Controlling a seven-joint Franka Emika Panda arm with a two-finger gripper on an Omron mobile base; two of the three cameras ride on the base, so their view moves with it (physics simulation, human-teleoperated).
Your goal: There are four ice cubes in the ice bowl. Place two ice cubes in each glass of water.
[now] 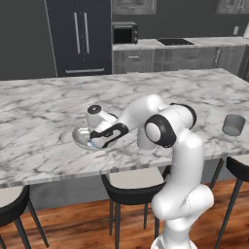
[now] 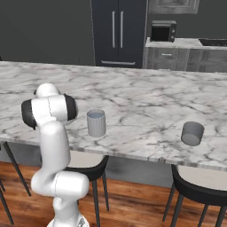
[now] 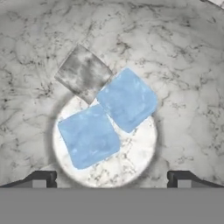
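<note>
My gripper (image 3: 111, 179) hangs open, low over the ice bowl (image 3: 188, 78), with its two dark fingertips (image 3: 43, 178) spread wide and nothing between them. On the bowl's pale floor lie two pale blue ice cubes (image 3: 127, 99) (image 3: 89, 136), touching at a corner. A greyer translucent cube (image 3: 83, 73) rests against them on the far side. In the left base view the gripper (image 1: 95, 142) dips into the silvery bowl (image 1: 79, 135) near the counter's front. One glass of water (image 2: 96, 123) stands just right of the arm, the other (image 2: 193, 133) further right.
The marble island counter (image 1: 44, 121) carries everything. The right glass (image 1: 234, 124) stands near the counter's front edge. Dark stools (image 1: 133, 182) stand under that edge. A fridge, cabinets and a microwave (image 1: 125, 34) line the back wall.
</note>
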